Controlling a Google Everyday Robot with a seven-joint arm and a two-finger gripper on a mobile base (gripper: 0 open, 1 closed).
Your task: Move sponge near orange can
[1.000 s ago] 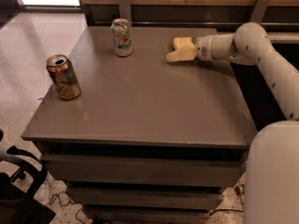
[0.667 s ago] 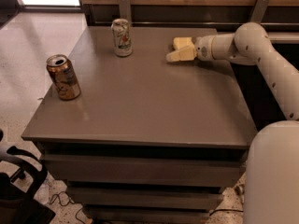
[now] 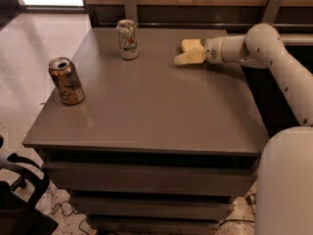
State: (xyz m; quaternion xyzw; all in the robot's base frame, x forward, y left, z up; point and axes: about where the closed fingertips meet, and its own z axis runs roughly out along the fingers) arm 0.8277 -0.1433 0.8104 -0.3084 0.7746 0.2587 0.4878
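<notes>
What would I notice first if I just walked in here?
Probably the big white robot arm stretching in from the right, with its hand low over the back right part of the grey table. Next come the two cans: the orange can stands near the left edge, and a white-and-green can stands upright at the back.

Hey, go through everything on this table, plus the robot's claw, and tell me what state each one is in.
Orange can: upright, top looks opened, near the left edge of the table.
White-and-green can: upright, toward the far edge.
Sponge: at the far right of the tabletop, right against the claw.
Claw: low over the tabletop at the sponge; grip cannot be told.
</notes>
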